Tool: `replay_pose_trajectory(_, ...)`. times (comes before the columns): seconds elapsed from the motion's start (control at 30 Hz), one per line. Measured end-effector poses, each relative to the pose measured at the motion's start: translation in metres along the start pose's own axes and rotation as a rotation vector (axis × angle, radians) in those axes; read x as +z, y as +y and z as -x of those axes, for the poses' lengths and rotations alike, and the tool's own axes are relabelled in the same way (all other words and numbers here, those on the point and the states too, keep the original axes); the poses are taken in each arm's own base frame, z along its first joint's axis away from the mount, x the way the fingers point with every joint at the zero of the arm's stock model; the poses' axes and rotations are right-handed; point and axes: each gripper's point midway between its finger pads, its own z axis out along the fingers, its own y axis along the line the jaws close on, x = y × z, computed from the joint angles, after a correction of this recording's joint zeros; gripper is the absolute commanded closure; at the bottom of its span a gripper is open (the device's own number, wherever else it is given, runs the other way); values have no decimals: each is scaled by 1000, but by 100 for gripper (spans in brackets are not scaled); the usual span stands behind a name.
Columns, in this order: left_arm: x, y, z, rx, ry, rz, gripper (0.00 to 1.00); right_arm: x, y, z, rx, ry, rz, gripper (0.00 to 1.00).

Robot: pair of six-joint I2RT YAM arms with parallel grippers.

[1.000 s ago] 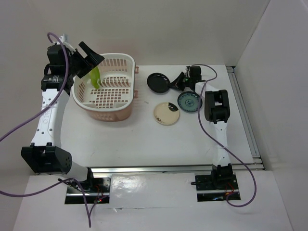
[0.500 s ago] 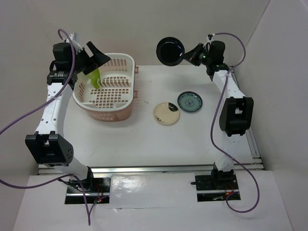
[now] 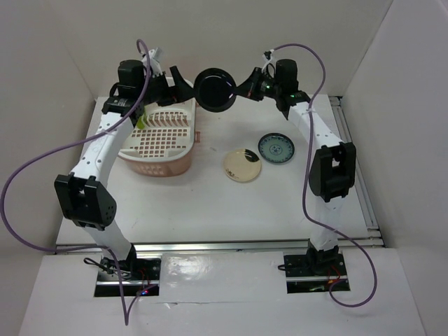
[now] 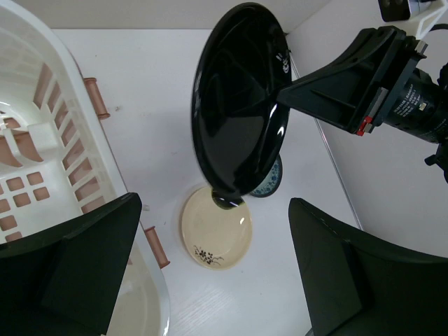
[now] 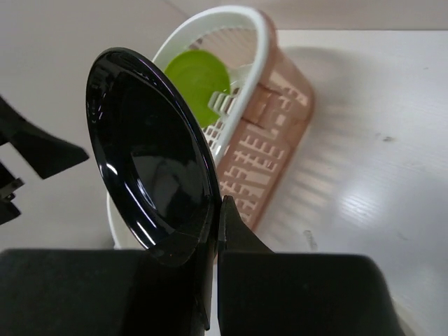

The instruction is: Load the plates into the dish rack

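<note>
Four plates are showing, plus one dish rack [image 3: 159,143], all but the black plate on the white desk [image 3: 210,203].

The black plate [image 3: 215,89] is hanging in the air on edge, just past the rack's right rim and above the desk. The right jaws are pinching its rim from the right side, and the right wrist view is showing the fingers [image 5: 241,241] clamping the plate's lower edge.

The left jaws are spreading wide with nothing between them. They are facing the black plate from the rack side, near it but not touching.

The lime green plate [image 5: 199,78] is sitting propped up inside the rack at its far end. In the top view the left arm [image 3: 105,140] is covering most of it, leaving only a sliver.

The cream plate [image 3: 242,165] with its dark smudge is lying flat on the desk to the right of the rack. The teal-blue patterned plate [image 3: 276,148] is lying flat just beside it, farther right and a little farther back. In the left wrist view the black plate is blocking most of the teal one and overlapping the cream one's top edge.

Two purple cables [image 3: 42,164] are looping off the arms, one on each. White walls [image 3: 231,35] are closing in the desk on three sides. The right arm [image 3: 325,168] is reaching up along the right edge, clear of both flat plates.
</note>
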Motion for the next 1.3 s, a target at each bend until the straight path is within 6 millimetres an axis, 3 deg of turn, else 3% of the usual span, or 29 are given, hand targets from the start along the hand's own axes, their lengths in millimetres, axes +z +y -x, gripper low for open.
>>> replay_pose_trajectory(0.27,9,-2,-6,22,15,-10,4,9,35,-25,-18,78,106,100)
replay_pose_trajectory(0.37,10,0,-5,24,8,-11,18,8,40,-27,-12,92,132,100)
replay_pose_trajectory(0.4,11,1,-6,22,9,-9,18,8,42,-27,-11,92,139,100)
replay_pose_trajectory(0.43,11,2,-7,24,10,-9,30,8,45,-27,-7,94,153,100)
replay_pose_trajectory(0.53,13,6,-14,13,27,-4,49,8,53,-27,-2,94,181,100)
replay_pose_trajectory(0.6,13,7,-17,10,34,-5,49,7,56,-27,0,97,193,100)
replay_pose_trajectory(0.63,13,7,-17,12,34,-7,58,7,56,-28,4,101,195,100)
replay_pose_trajectory(0.73,14,5,-17,11,32,-16,74,6,57,-32,16,111,202,100)
replay_pose_trajectory(0.77,14,5,-17,10,33,-18,97,6,58,-32,20,111,204,100)
replay_pose_trajectory(0.83,14,8,-14,0,19,0,100,5,62,-35,14,118,225,100)
replay_pose_trajectory(0.87,13,10,-14,-12,20,5,100,5,65,-35,6,116,235,95)
replay_pose_trajectory(0.9,13,11,-13,-18,20,5,100,5,68,-35,2,114,237,55)
replay_pose_trajectory(0.97,11,12,-11,-16,15,7,100,5,72,-35,11,116,249,2)
replay_pose_trajectory(1.17,7,31,0,0,-26,105,100,-2,80,-28,6,103,262,0)
replay_pose_trajectory(1.3,-8,45,33,41,-112,231,100,-6,76,-23,7,90,253,0)
